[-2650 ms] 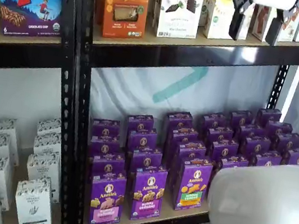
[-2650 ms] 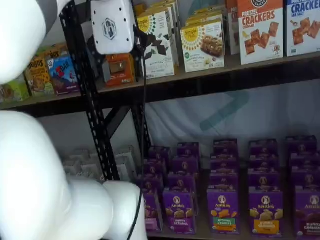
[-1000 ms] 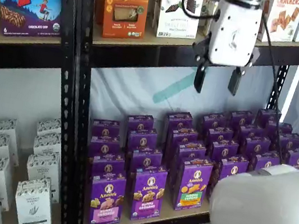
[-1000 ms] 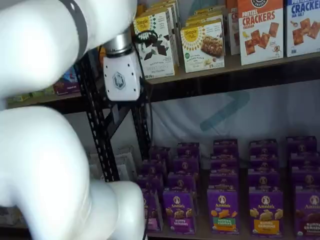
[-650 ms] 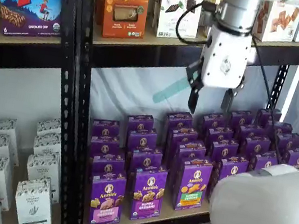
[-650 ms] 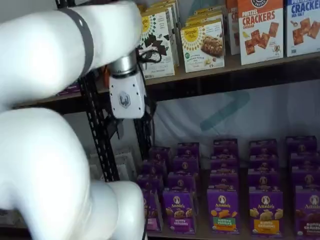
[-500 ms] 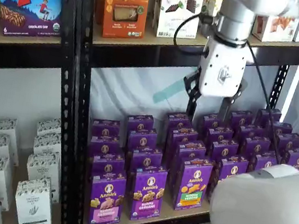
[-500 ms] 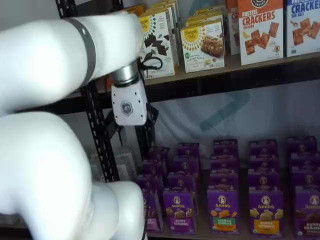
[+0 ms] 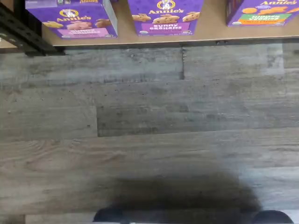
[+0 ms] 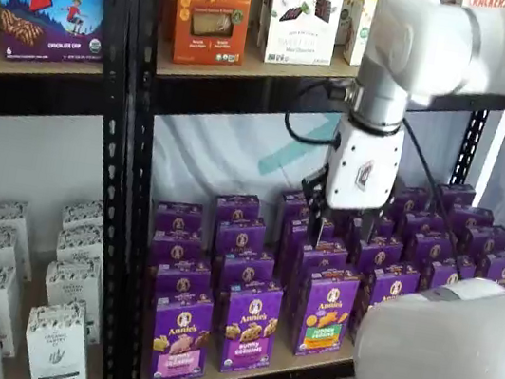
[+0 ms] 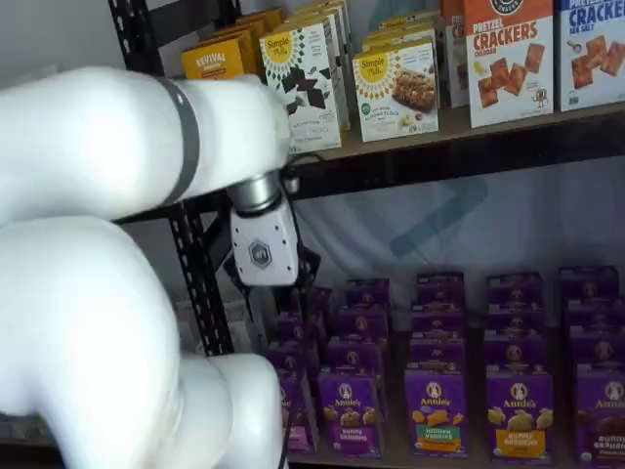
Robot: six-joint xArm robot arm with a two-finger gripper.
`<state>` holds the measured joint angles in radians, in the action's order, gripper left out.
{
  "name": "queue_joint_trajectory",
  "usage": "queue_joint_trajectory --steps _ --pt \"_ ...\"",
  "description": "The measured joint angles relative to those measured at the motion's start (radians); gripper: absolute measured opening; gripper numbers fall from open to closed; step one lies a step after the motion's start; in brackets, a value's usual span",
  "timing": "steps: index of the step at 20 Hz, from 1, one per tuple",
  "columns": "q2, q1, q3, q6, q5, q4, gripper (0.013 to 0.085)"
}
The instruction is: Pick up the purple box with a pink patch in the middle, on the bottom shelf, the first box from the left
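Purple box (image 10: 179, 338): upright rectangular carton, glossy print, round white-rimmed logo, pink panel low on the face. Stands at the front left end of the bottom shelf (image 10: 247, 374), a tan board with black metal rail. Wrist view shows its pink-panelled front (image 9: 71, 18) at the board edge above grey wood-grain floor (image 9: 149, 126). Bunny Grahams carton (image 10: 251, 327) just beside it. Gripper (image 10: 331, 229), white body with black fingers, hangs over the floor in front of the shelf, well apart from the box; finger gap: can't tell.
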<state>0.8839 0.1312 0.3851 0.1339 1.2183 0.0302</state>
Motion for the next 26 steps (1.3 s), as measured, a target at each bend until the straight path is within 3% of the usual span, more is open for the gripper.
queue_joint_trajectory --steps 3,8,13,18,21,23,26 --pt "-0.026 -0.010 -0.034 -0.012 -0.045 0.004 0.0850" --pt "-0.080 -0.015 -0.093 -0.005 -0.157 -0.029 0.0850" --pt "-0.146 -0.028 -0.133 -0.056 -0.268 0.037 0.0850" --pt "-0.205 0.009 -0.178 -0.031 -0.400 0.041 0.0850" --pt "-0.265 0.031 -0.175 -0.026 -0.430 0.064 0.0850" --pt "-0.307 0.051 -0.171 0.010 -0.456 0.038 0.0850" --pt "-0.365 0.057 -0.166 -0.009 -0.505 0.070 0.0850"
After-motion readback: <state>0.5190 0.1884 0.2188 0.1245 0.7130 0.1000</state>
